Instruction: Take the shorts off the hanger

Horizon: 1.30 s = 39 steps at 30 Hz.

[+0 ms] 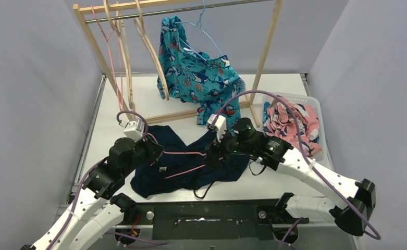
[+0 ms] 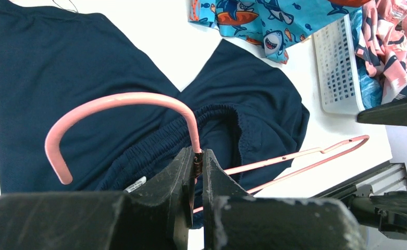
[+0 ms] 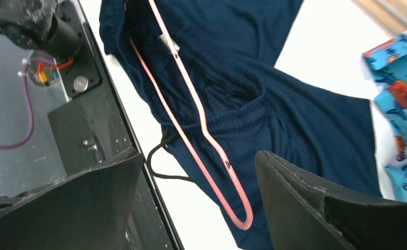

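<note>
Left gripper (image 2: 198, 159) is clamped tight on the thin pink wire hanger (image 2: 118, 99), at the neck just below the hook. Right gripper (image 3: 198, 156) has its jaws spread wide and holds nothing; it hovers over the hanger's far shoulder and the gathered waistband.

The plain dark navy fabric shorts (image 2: 60, 78) lie crumpled on the white table (image 1: 138, 99), with the hanger arms out of the waistband and held above it.

Risks:
- The left hold is on a narrow neck, so the hanger may twist in it under a pull.
- The black drawstring (image 3: 159, 172) loops by the hanger's end and could snag.

Around:
- Teal shark-print shorts (image 1: 198, 73) droop off a pale blue wire hanger (image 1: 211, 34) on the wooden rack (image 1: 266, 47), hem near the navy pair, so easy to catch.
- White slotted plastic basket (image 1: 316, 104) on the right holds pink-and-navy floral shorts (image 1: 290, 122).
</note>
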Each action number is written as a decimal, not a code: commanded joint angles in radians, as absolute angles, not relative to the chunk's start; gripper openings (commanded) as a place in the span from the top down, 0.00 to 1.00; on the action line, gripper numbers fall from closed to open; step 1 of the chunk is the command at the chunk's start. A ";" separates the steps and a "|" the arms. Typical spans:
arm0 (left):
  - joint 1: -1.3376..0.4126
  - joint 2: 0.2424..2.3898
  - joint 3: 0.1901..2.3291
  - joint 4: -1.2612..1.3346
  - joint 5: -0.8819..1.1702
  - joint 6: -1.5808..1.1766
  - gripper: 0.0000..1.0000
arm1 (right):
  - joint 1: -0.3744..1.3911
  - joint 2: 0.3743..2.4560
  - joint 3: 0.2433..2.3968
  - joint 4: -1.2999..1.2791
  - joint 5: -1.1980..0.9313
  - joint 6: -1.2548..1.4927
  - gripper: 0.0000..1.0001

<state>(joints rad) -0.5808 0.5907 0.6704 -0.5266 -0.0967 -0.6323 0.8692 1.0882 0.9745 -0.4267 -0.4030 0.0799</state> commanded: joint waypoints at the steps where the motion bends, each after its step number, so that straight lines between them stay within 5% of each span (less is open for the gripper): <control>1: -0.577 0.535 0.661 -0.465 -0.056 -0.645 1.00 | 0.864 1.164 1.026 -0.487 -0.488 0.015 0.21; 9: -0.578 0.513 0.617 -0.505 -0.088 -0.674 1.00 | 0.859 1.198 1.037 -0.587 -0.415 -0.077 0.52; 13: -0.577 0.511 0.604 -0.520 -0.113 -0.683 1.00 | 0.859 1.108 0.979 -0.502 -0.437 -0.025 0.99; 15: -0.576 0.515 0.605 -0.532 -0.132 -0.698 1.00 | 0.859 1.052 0.936 -0.456 -0.436 0.018 1.00; 19: -0.576 0.515 0.606 -0.540 -0.143 -0.715 0.82 | 0.859 0.948 0.874 -0.410 -0.443 0.112 1.00; 22: -0.575 0.514 0.603 -0.539 -0.141 -0.734 0.48 | 0.858 0.883 0.849 -0.410 -0.423 0.173 1.00; 25: -0.577 0.514 0.611 -0.524 -0.090 -0.702 0.29 | 0.857 0.844 0.867 -0.501 -0.339 0.221 1.00; 32: -0.576 0.498 0.607 -0.470 0.042 -0.660 0.22 | 0.857 0.726 0.876 -0.667 -0.215 0.335 1.00; 39: -0.576 0.548 0.609 -0.268 0.457 -0.668 0.21 | 0.859 0.716 0.831 -0.549 -0.279 0.366 1.00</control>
